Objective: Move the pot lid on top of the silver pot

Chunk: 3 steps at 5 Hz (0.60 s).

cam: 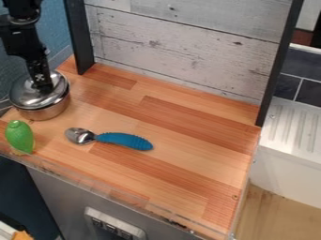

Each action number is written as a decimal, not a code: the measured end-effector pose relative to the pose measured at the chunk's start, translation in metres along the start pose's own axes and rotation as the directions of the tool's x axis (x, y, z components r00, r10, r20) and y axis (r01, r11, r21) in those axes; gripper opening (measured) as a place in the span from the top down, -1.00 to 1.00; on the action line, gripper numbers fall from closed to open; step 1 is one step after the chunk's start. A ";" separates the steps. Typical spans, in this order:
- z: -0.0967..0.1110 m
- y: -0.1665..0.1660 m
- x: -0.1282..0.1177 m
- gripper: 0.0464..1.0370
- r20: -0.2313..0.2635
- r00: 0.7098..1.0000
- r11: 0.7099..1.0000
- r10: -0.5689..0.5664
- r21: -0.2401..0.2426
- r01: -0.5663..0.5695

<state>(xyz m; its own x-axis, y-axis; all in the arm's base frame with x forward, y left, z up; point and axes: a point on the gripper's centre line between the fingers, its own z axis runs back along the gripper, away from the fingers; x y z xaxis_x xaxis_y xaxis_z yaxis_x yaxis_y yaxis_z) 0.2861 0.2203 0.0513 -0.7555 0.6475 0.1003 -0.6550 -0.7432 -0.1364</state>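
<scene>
The black gripper (42, 85) hangs down at the left of the view, right over the lid, and hides the lid's middle and its knob. The shiny metal pot lid (24, 97) lies over the mouth of the silver pot (50, 111), tilted or level I cannot tell. That pot stands at the wooden counter's back left corner.
In front of the pot, a green toy (20, 136) stands near the counter's left front edge. A spoon with a blue handle (124, 139) lies toward the middle of the wooden counter (188, 173). A whitewashed plank panel (188, 37) with black posts borders the back.
</scene>
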 end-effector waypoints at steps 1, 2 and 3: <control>-0.008 -0.004 -0.002 0.55 0.023 1.000 1.000 0.004 0.008 -0.005; -0.009 -0.005 -0.002 0.55 0.031 0.999 1.000 0.014 0.009 -0.014; -0.010 -0.006 -0.001 0.43 0.044 0.999 1.000 0.011 0.017 -0.012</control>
<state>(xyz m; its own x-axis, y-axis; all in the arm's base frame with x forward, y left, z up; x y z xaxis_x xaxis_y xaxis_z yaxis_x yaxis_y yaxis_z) 0.2909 0.2254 0.0417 -0.7626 0.6312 0.1416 -0.6462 -0.7535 -0.1210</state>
